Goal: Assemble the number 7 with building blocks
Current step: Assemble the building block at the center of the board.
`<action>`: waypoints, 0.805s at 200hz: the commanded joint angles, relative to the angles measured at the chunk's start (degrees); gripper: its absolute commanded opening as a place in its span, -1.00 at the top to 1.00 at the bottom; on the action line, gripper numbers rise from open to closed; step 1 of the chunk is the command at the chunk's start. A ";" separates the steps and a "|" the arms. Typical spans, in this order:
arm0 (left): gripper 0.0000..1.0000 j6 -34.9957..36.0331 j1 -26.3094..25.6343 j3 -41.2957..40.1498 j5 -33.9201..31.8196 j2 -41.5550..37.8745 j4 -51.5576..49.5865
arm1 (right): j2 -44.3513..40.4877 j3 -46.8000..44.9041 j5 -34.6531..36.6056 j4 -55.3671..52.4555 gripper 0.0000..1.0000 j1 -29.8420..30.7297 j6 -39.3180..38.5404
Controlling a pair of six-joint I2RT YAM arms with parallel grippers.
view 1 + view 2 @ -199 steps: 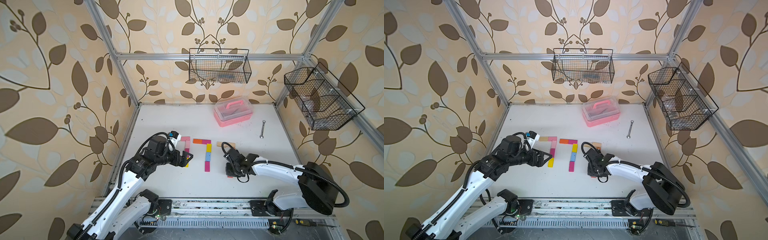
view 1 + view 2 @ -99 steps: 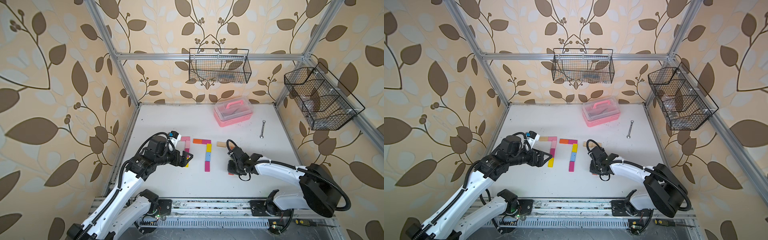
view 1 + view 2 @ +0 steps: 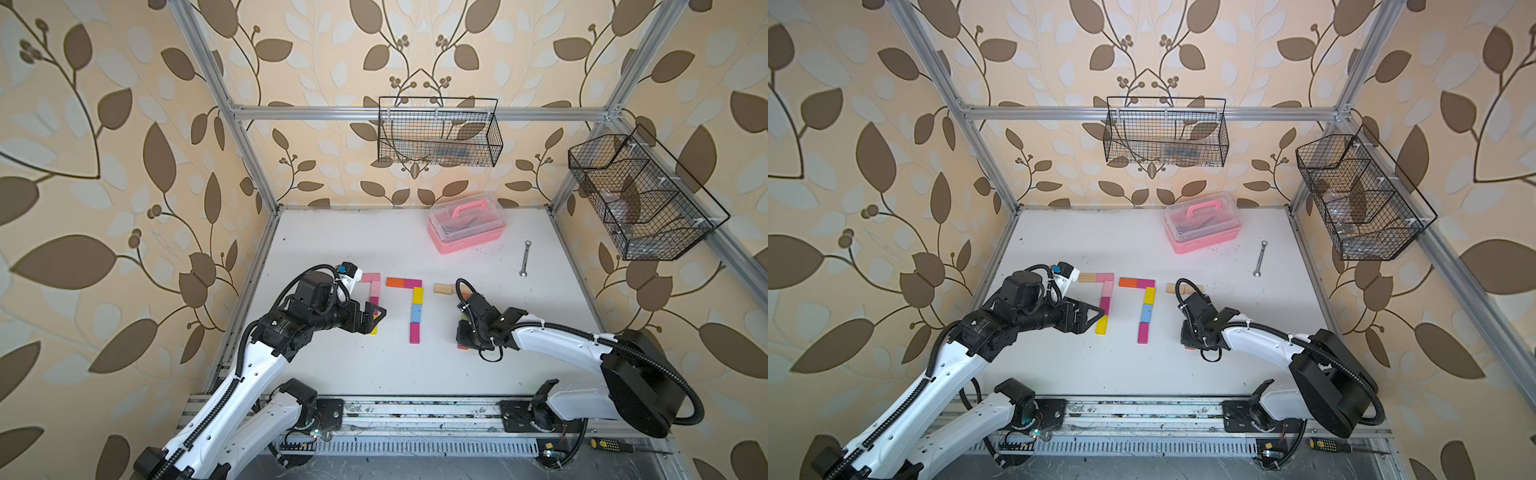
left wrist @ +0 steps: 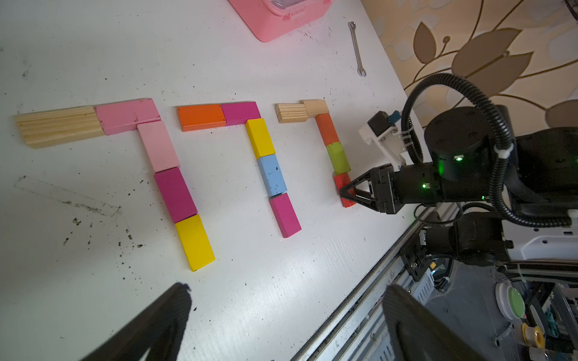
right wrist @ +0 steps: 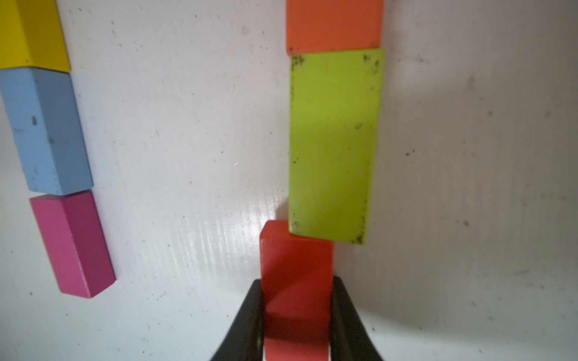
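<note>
Three 7 shapes of building blocks lie side by side on the white table (image 3: 332, 365). The left 7 (image 4: 158, 147) and the middle 7 (image 4: 271, 175) lie untouched. The right 7 has two wooden blocks (image 4: 300, 111) as its bar, then an orange block (image 4: 327, 128) and a green block (image 5: 333, 147). My right gripper (image 5: 297, 281) is shut on a red block (image 5: 295, 256) whose end meets the green block's end, offset to one side. My left gripper (image 4: 287, 289) hangs open and holds nothing, beside the left 7's yellow block (image 4: 194, 242).
A pink clear-lidded box (image 3: 467, 226) sits at the back of the table, with a small wrench (image 3: 525, 258) to its right. Wire baskets hang on the back wall (image 3: 438, 133) and the right wall (image 3: 640, 199). The table's front rail (image 3: 415, 409) runs close behind both arms.
My right gripper has shifted slightly toward the back of the table with the red block at the end of the stem. The left arm has not moved.
</note>
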 commanded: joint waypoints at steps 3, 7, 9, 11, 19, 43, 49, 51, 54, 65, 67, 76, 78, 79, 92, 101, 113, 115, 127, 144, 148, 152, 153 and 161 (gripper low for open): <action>-0.98 1.30 -0.53 0.63 1.30 -0.46 0.37 | 0.16 -2.40 1.63 -4.78 0.34 -1.07 -1.34; -0.98 1.30 -0.52 0.63 1.32 -0.49 0.37 | 0.16 -2.42 1.63 -4.90 0.32 -1.09 -1.43; -0.98 1.30 -0.49 0.63 1.32 -0.48 0.37 | 0.16 -2.34 1.67 -4.92 0.31 -1.15 -1.55; -0.98 1.26 -0.52 0.63 1.32 -0.46 0.32 | 0.16 -2.36 1.62 -4.99 0.31 -1.23 -1.55; -0.98 1.31 -0.53 0.61 1.30 -0.45 0.37 | 0.08 -2.36 1.64 -5.19 0.29 -1.46 -1.74; -0.98 1.30 -0.53 0.54 1.32 -0.37 0.37 | -0.20 -2.20 1.20 -5.19 0.02 -1.96 -2.47; -0.98 1.35 -0.53 0.56 1.32 -0.28 0.32 | -0.23 -2.19 1.04 -5.19 -0.10 -2.06 -2.64; -0.98 1.31 -0.53 0.55 1.32 -0.32 0.36 | -0.27 -2.10 0.98 -5.26 -0.13 -2.12 -2.75; -0.98 1.29 -0.53 0.59 1.32 -0.35 0.37 | -0.16 -2.08 0.79 -5.28 -0.20 -2.14 -2.83; -0.98 1.30 -0.53 0.55 1.32 -0.23 0.32 | -0.20 -1.96 0.42 -5.28 -0.37 -2.19 -3.08; -0.98 1.30 -0.51 0.59 1.39 -0.22 0.36 | -0.22 -1.89 0.40 -5.28 -0.38 -2.19 -3.10; -0.98 1.28 -0.53 0.58 1.34 -0.10 0.37 | -0.50 -1.81 -0.09 -5.36 -0.41 -2.22 -3.21; -0.98 1.28 -0.53 0.55 1.38 -0.10 0.37 | -0.58 -1.75 -0.14 -5.37 -0.41 -2.16 -3.20; -0.98 1.29 -0.53 0.55 1.34 -0.10 0.37 | -0.70 -1.72 -0.22 -5.37 -0.42 -2.15 -3.24; -0.98 1.30 -0.53 0.56 1.28 -0.10 0.30 | -1.93 -1.43 -1.33 -5.46 -0.57 -2.60 -3.61; -0.98 1.30 -0.50 0.57 1.17 -0.21 0.37 | -3.47 -1.10 -2.44 -5.61 -0.58 -3.45 -3.89; -0.98 1.30 -0.51 0.54 1.15 -0.19 0.35 | -5.52 -0.68 -4.13 -5.79 -0.59 -5.88 -5.00; -0.98 1.30 -0.53 0.54 1.13 -0.19 0.37 | -5.75 -0.67 -4.51 -5.69 -0.59 -6.43 -5.30; -0.98 1.28 -0.49 0.54 1.15 -0.02 0.44 | -6.60 -0.39 -7.30 -5.48 -0.59 -9.92 -7.60; -0.98 1.30 -0.53 0.63 1.15 0.15 0.24 | -6.03 -0.46 -11.97 -3.96 -0.58 -14.29 -10.75; -0.98 1.26 -0.53 0.63 1.15 0.16 0.23 | -5.71 -0.42 -12.79 -3.59 -0.57 -15.47 -11.37; -0.98 1.30 -0.53 0.63 1.15 0.17 0.26 | -5.51 -0.36 -13.20 -3.41 -0.56 -15.89 -11.78; -0.98 1.30 -0.53 0.58 1.15 0.17 0.27 | -5.45 -0.28 -13.35 -3.38 -0.56 -16.04 -11.93; -0.98 1.28 -0.53 0.54 1.07 0.15 0.23 | -4.82 0.18 -13.36 -3.33 -0.54 -16.81 -12.63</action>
